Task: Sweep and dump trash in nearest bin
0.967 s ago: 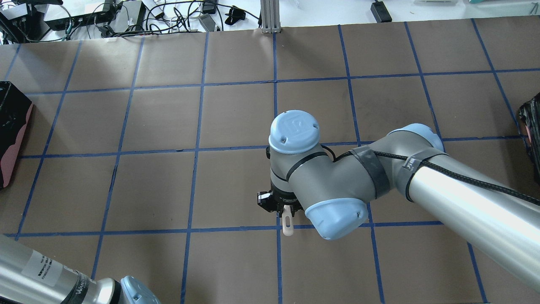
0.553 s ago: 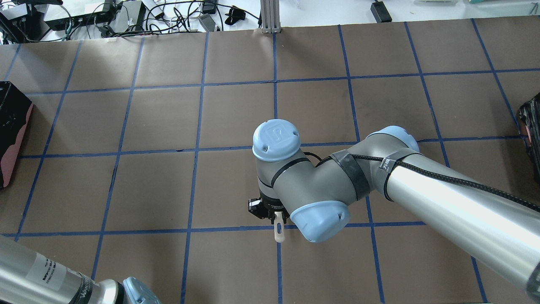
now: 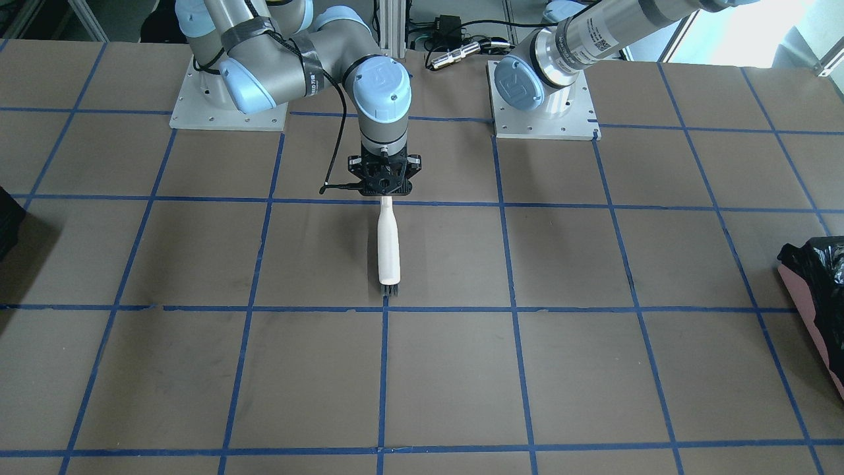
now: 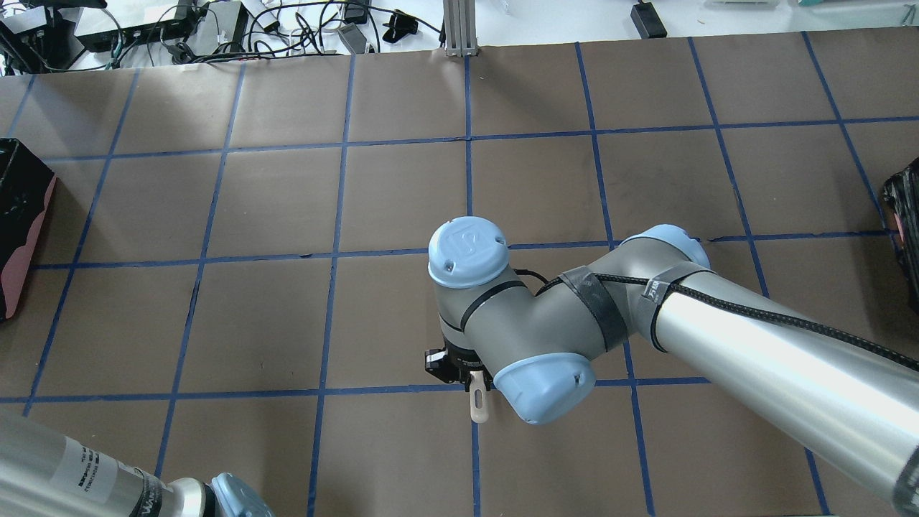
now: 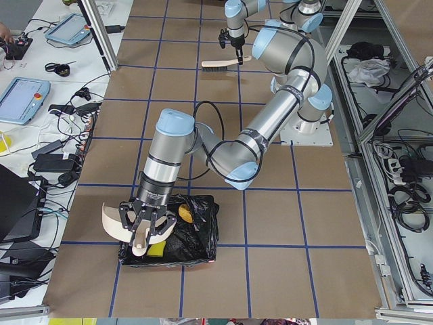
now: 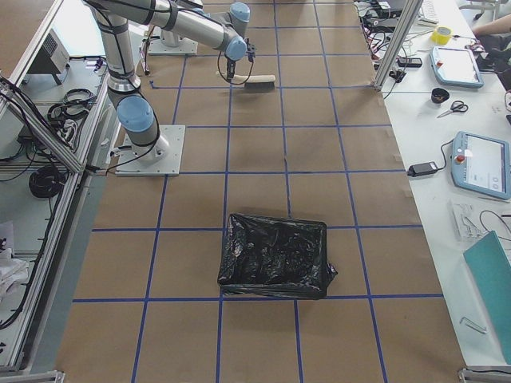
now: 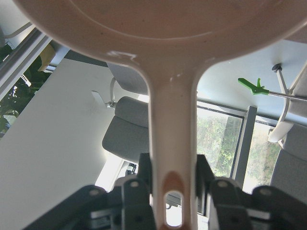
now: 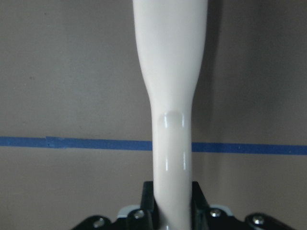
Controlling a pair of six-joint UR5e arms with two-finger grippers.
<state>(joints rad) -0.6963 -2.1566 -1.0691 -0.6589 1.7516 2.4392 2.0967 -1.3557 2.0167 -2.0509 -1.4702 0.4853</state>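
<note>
Front-facing: right pincer (image 3: 387, 192) is clenched on the white handle of the brush (image 3: 388, 247). The brush points away from the robot base, and its dark bristles are at a blue tape line on the surface (image 3: 593, 369). The bin (image 3: 827, 330), pink wall with a black bag, is at the far edge on the robot's left, well apart from the brush. No left pincer in this view.

Overhead: the right arm covers most of its pincer, and only the brush's handle end pokes out below the wrist. The bin is cut off at the left edge.

Exterior left: left pincer (image 5: 144, 227) hangs over the near end of the bin, gripping the cream dustpan (image 5: 114, 223), which is tipped up. Inside the bag are a golden-brown chunk (image 5: 185, 213) and a yellow wedge (image 5: 156, 250). I can't make out the crescent. The brush is small at the far end.

Exterior right: a second bin (image 6: 275, 257), black-lined, sits in the foreground. The right arm with the brush is far behind it.

Left wrist: the fingers (image 7: 135, 194) are clamped on either side of the dustpan handle, with the pan at the top of the view.

Right wrist: the brush handle is pinched between both fingers. The surface and a blue tape line (image 8: 72, 142) lie behind it.
</note>
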